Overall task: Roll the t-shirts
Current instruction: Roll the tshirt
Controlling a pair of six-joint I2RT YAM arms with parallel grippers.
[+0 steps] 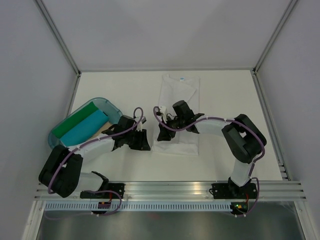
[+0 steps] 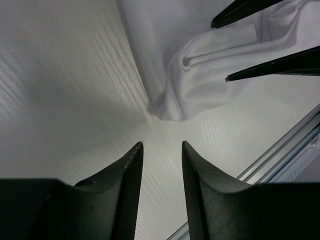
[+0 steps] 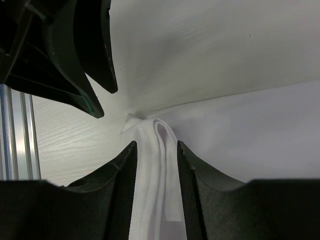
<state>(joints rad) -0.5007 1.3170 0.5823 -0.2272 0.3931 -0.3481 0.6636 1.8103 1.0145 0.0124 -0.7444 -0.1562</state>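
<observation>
A white t-shirt (image 1: 180, 100) lies folded into a long strip at the table's middle, its blue neck label at the far end. At its near left corner the hem is bunched into a loose fold (image 3: 160, 150). My right gripper (image 3: 156, 143) stands open astride that fold, and the cloth between its fingers looks unsqueezed. In the top view the right gripper (image 1: 162, 134) is on the shirt's near left corner. Just to its left, my left gripper (image 1: 142, 141) (image 2: 162, 143) hovers open over bare table with nothing in it, pointing at the bunched corner (image 2: 200, 60).
A translucent teal tub (image 1: 107, 102) at the left holds a green roll (image 1: 75, 122) and a turquoise roll (image 1: 89, 127). An aluminium rail (image 1: 170, 187) runs along the near edge. Grey walls enclose the table on three sides.
</observation>
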